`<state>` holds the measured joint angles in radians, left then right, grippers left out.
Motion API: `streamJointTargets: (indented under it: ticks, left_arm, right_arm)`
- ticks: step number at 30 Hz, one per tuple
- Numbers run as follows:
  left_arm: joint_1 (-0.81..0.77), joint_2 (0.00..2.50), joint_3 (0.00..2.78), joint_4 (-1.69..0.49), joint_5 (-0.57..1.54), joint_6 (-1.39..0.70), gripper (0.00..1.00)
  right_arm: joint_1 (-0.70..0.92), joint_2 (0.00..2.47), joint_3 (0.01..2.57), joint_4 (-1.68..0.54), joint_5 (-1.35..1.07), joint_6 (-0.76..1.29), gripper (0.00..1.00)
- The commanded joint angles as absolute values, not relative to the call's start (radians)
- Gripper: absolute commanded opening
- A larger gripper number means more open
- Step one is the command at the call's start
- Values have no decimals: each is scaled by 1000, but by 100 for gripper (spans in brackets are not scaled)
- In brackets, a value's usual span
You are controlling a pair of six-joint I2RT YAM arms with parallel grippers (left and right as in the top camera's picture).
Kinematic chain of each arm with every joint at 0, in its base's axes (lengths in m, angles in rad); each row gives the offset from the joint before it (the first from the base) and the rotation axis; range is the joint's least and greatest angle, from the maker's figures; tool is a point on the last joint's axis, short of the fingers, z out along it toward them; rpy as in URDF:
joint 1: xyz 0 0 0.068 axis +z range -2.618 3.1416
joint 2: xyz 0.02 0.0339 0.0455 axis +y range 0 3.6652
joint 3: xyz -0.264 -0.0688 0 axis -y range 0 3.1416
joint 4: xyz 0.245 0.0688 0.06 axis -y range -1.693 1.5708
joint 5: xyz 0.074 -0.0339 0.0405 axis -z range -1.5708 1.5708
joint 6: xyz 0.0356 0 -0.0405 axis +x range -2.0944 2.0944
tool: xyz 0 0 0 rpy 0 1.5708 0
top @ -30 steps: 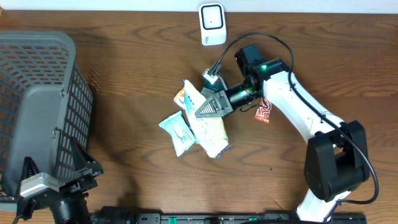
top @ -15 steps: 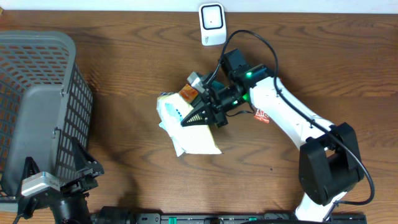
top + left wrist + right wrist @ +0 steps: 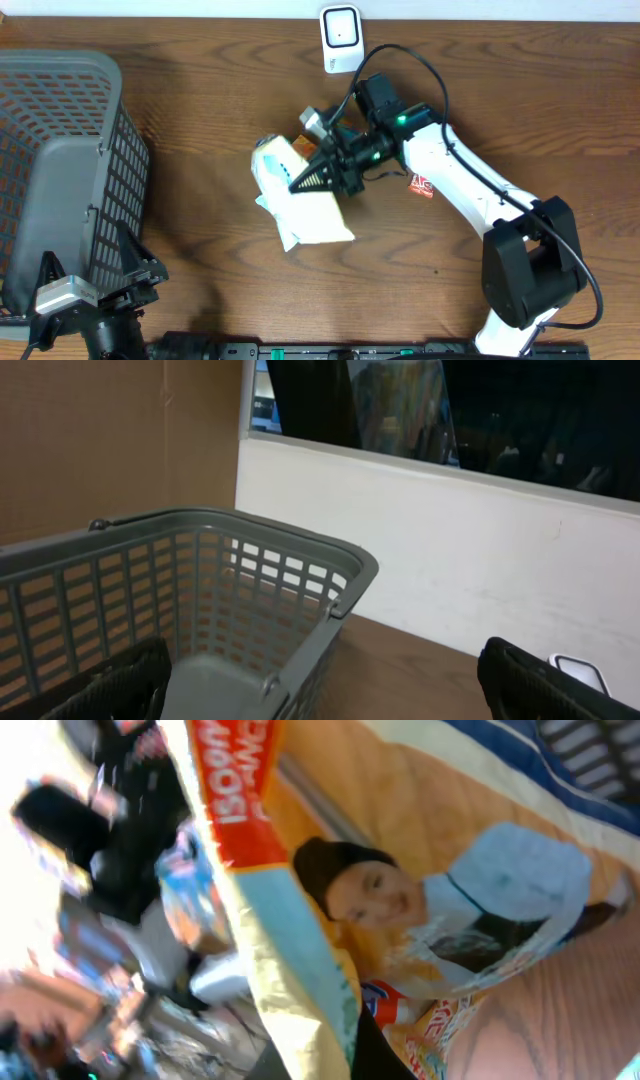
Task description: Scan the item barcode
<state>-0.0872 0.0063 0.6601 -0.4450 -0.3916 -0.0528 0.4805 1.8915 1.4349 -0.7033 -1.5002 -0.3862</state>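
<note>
At lower left, by the grey basket point(image 3: 125, 170), the left gripper point(image 3: 88, 262) hangs with jaws spread wide. At centre, the right gripper point(image 3: 300, 183) pinches 1 snack packet point(image 3: 275, 160) below the scanner point(image 3: 342, 38). Held by its edge, the limp packet may twist or slip, hiding its barcode.

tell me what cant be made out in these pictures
- Barcode on the snack bag: not seen; overhead the right gripper covers part of it, right wrist view is blurred.
- Red packet: overhead, half under the right arm.
- Left gripper: left wrist, fingers cut by bottom edge.
</note>
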Motion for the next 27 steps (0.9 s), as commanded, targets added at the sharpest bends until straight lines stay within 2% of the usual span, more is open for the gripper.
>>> streamJointTargets:
  ticks: [1, 10, 17, 21, 25, 27]
  left_arm:
    - [-91, 2, 660, -445, -394, -58, 98]
    - [-91, 2, 660, -445, -394, -58, 98]
    - [-91, 2, 660, -445, -394, -58, 98]
    - [-91, 2, 660, -445, -394, -58, 98]
    - [-91, 2, 660, -445, -394, -58, 98]
    - [-91, 2, 660, -445, -394, -58, 98]
  right_arm:
    - [442, 1892, 1440, -643, -1562, 166, 1]
    - [432, 1892, 1439, -647, -1562, 681, 1]
    - [416, 1892, 1439, -648, -1562, 766, 1]
    - [416, 1892, 1439, -645, -1562, 734, 1]
    - [410, 1892, 1439, -602, -1520, 368, 2]
    - [409, 1892, 1439, -625, -1486, 259, 2]
